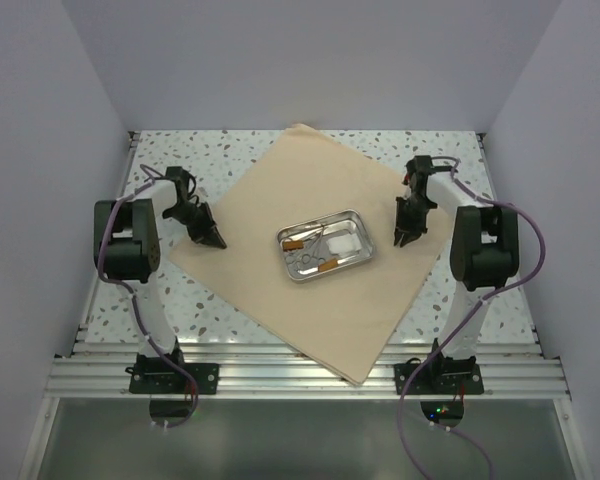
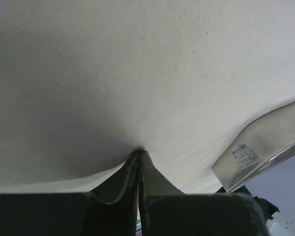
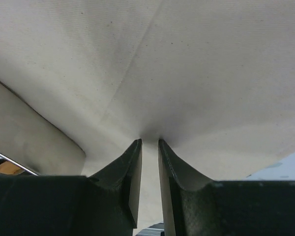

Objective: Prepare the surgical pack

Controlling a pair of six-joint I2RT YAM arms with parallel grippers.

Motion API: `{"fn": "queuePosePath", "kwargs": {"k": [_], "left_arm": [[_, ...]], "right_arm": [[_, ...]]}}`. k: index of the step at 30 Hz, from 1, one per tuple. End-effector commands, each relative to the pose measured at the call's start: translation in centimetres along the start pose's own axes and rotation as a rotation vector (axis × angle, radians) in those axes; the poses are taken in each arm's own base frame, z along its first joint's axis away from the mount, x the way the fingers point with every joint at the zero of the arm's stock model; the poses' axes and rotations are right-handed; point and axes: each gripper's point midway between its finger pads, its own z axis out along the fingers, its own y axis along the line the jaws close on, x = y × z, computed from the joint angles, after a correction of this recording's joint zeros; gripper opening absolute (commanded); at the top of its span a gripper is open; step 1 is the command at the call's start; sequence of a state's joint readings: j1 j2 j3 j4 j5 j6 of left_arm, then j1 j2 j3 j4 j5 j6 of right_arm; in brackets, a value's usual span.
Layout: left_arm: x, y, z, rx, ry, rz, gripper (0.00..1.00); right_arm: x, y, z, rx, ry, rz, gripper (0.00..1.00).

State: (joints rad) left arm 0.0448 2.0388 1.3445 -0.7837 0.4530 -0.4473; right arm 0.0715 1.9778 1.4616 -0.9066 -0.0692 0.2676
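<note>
Terrazzo table (image 1: 400, 145); tan cloth (image 1: 260, 200) flat on it, diamond-wise. Steel tray (image 1: 368, 240) mid-cloth, instruments (image 1: 313, 243) inside. Left tool (image 1: 216, 243) pressed together, tips on cloth left of tray. Right tool (image 1: 398, 243) narrowly parted, tips on cloth right of tray.

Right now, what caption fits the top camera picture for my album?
Left gripper and right gripper tips on a tan cloth, either side of a steel tray of tools.

Tan cloth (image 1: 280, 200), silver tray (image 1: 315, 223), white table (image 1: 190, 300) speckled grey and black.
</note>
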Motion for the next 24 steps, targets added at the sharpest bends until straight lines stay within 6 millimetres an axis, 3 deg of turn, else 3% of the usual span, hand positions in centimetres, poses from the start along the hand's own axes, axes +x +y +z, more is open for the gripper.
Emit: {"fn": "queuePosePath", "kwargs": {"k": [1,6,10,11,14,15,19,21,24], "left_arm": [[-3.2,5.4,1.6,-0.236,-0.071,0.055,0.06],[-4.5,7.1,0.5,-0.234,-0.103,0.011,0.05],[-4.6,7.9,-0.6,-0.233,-0.119,0.004,0.06],[-4.8,7.2,-1.5,-0.200,-0.144,0.015,0.06],[-4.6,4.4,-3.7,-0.087,-0.205,0.075,0.36],[-4.3,3.5,-4.2,-0.048,-0.218,0.079,0.41],[-3.3,-1.4,-7.7,0.165,-0.307,0.129,0.47],[-2.8,-2.0,-8.6,0.183,-0.338,0.125,0.52],[-2.9,-1.9,-10.3,0.133,-0.398,0.126,0.64]], "right_arm": [[0.9,1.7,1.2,-0.086,0.034,0.055,0.24],[2.1,2.4,1.7,-0.128,0.072,0.039,0.29],[1.2,2.4,0.2,-0.131,0.027,0.005,0.46],[0.3,2.7,-0.7,-0.133,-0.004,-0.002,0.53],[-0.9,3.2,-2.9,-0.139,-0.045,-0.012,0.59],[-0.5,3.9,-3.4,-0.165,-0.029,-0.021,0.61],[-1.0,6.0,-5.7,-0.240,-0.087,-0.053,0.71],[-1.2,7.0,-6.1,-0.275,-0.111,-0.065,0.85],[-0.9,8.8,-5.7,-0.293,-0.079,-0.100,0.87]]}}
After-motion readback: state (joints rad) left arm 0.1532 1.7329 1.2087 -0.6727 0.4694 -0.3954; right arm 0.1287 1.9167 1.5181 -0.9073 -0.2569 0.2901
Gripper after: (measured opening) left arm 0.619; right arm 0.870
